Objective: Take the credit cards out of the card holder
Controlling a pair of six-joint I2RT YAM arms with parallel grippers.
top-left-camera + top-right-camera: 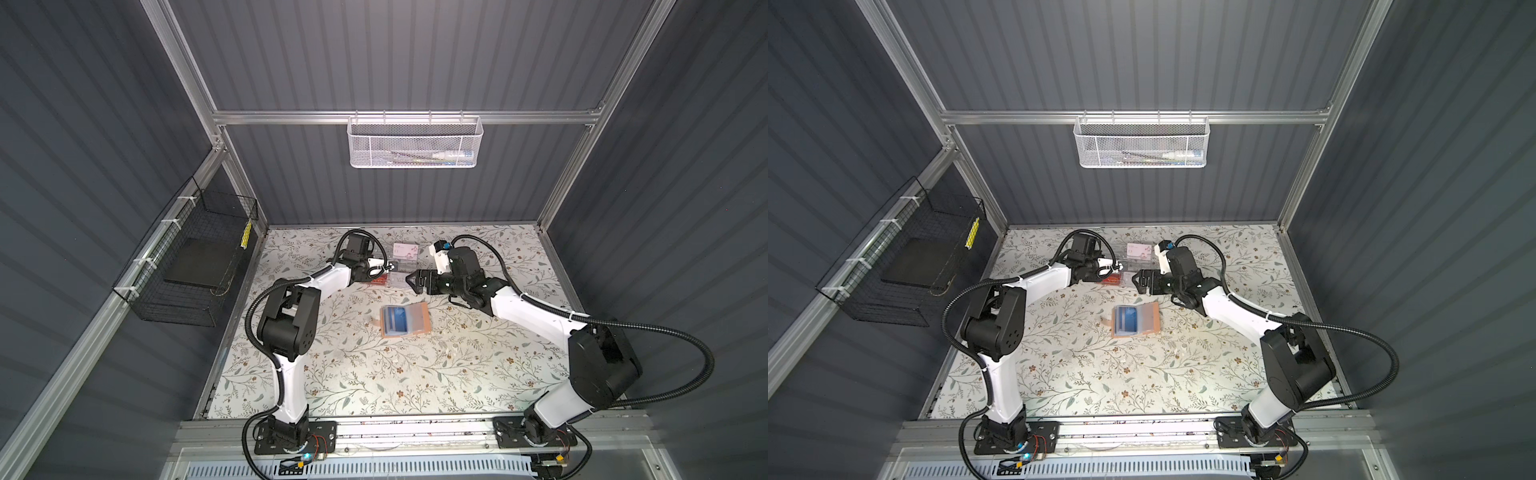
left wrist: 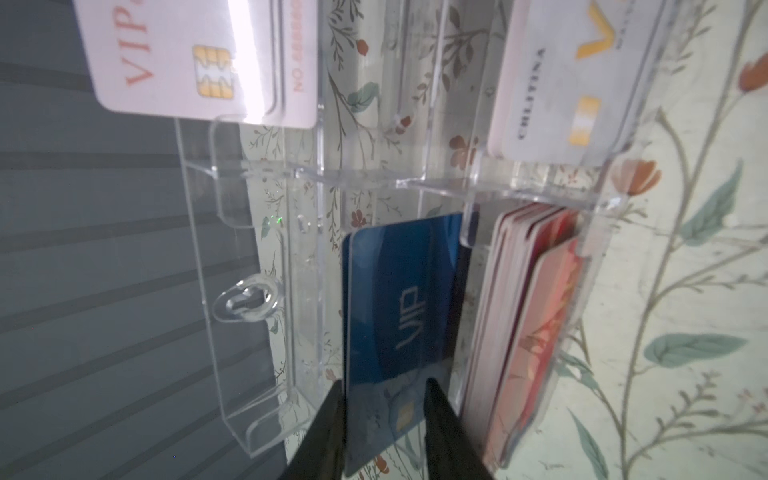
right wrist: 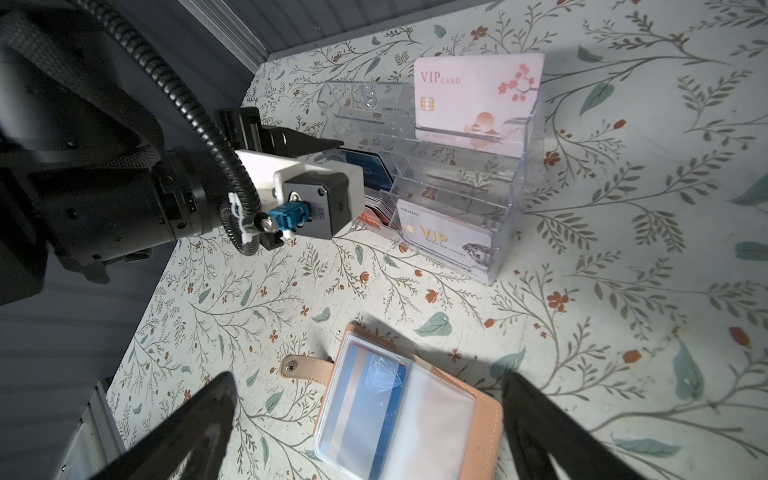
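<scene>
The left end effector (image 2: 384, 382) stands partly open around a blue card (image 2: 399, 299) resting in the clear box (image 2: 249, 249). Backing out crooked could drag that card or tip the box. The right end effector (image 3: 368, 380) hangs wide open over the card holder (image 3: 486, 415), which lies open mid-worktop (image 3: 623, 291) with a sleeved card (image 3: 365, 399) inside. With nothing pinning it, the holder may lift with the card.

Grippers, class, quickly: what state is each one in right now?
Left gripper: partly open, astride the blue VIP card.
Right gripper: wide open, holding nothing.
</scene>
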